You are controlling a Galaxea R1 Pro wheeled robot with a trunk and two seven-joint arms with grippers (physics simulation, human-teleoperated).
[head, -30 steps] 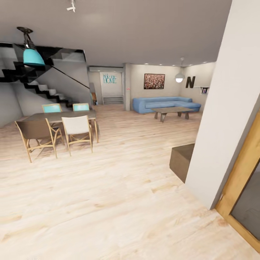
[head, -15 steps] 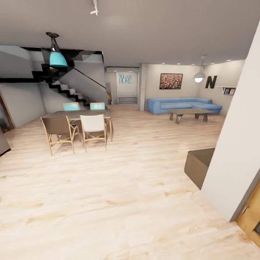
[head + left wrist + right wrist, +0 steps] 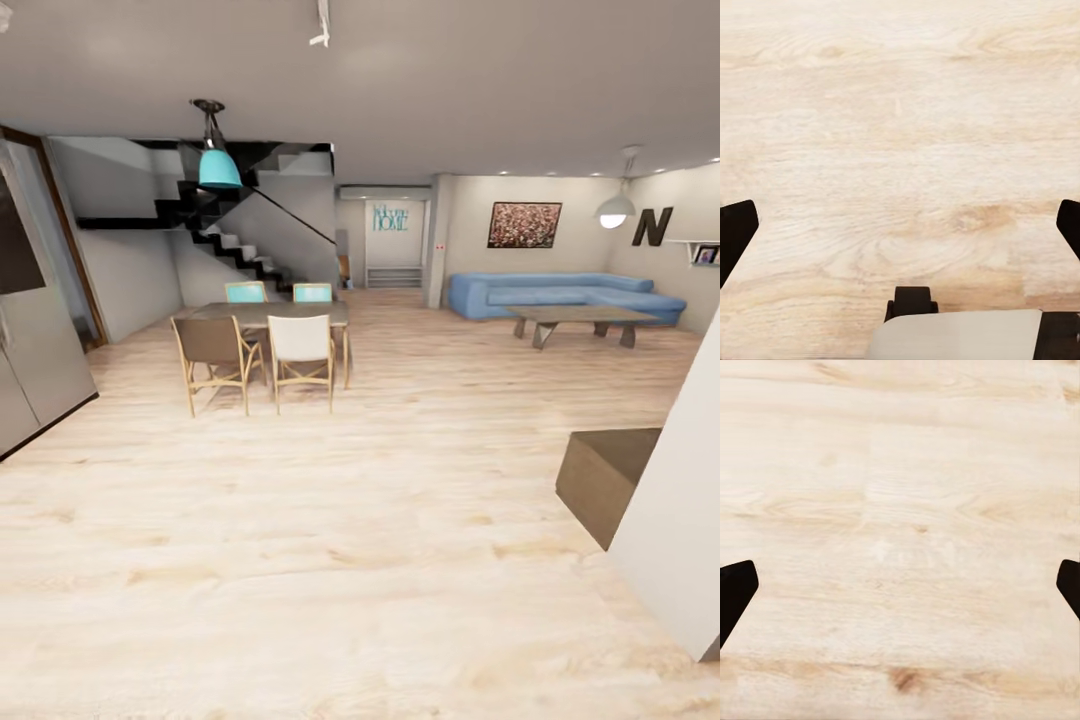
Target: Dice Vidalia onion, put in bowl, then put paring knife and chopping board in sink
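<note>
Claws, left [image 3: 900, 225] and right [image 3: 900, 585], spread wide over bare plank floor [image 3: 330, 560]; dining table [image 3: 268, 313] ahead.

A wall sign [image 3: 390, 218] in teal lettering reads "HOME" on its lower line; the upper line is illegible. A large black letter "N" [image 3: 651, 226] hangs on the wall.

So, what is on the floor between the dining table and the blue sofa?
Nothing: in the head view the wood floor between the dining table and the blue sofa is bare.
</note>
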